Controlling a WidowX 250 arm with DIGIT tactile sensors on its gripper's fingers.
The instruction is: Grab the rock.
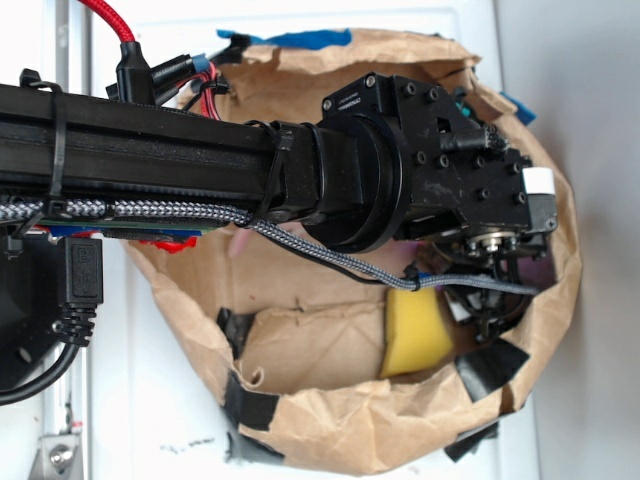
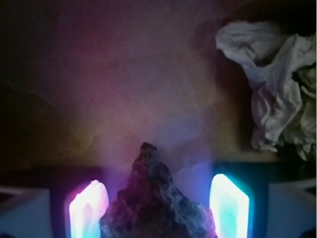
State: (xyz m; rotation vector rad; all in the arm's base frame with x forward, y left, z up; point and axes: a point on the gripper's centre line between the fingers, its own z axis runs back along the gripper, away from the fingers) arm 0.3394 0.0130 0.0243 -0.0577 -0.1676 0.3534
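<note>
In the wrist view the rock [image 2: 156, 203], a dark rough angular lump with a pointed top, fills the gap between my two glowing fingertips. The left pad [image 2: 88, 210] and the right pad [image 2: 229, 206] both meet its lower sides. My gripper [image 2: 158, 210] is shut on it above the brown paper floor. In the exterior view the gripper [image 1: 497, 290] reaches down inside the right part of the paper bag [image 1: 330, 410]. There the arm hides the rock.
A crumpled whitish-grey paper wad [image 2: 277, 84] lies ahead to the right. A yellow sponge wedge [image 1: 415, 332] leans on the bag's near wall, left of the gripper. Black tape patches [image 1: 490, 365] mark the torn bag rim, whose walls ring the gripper closely.
</note>
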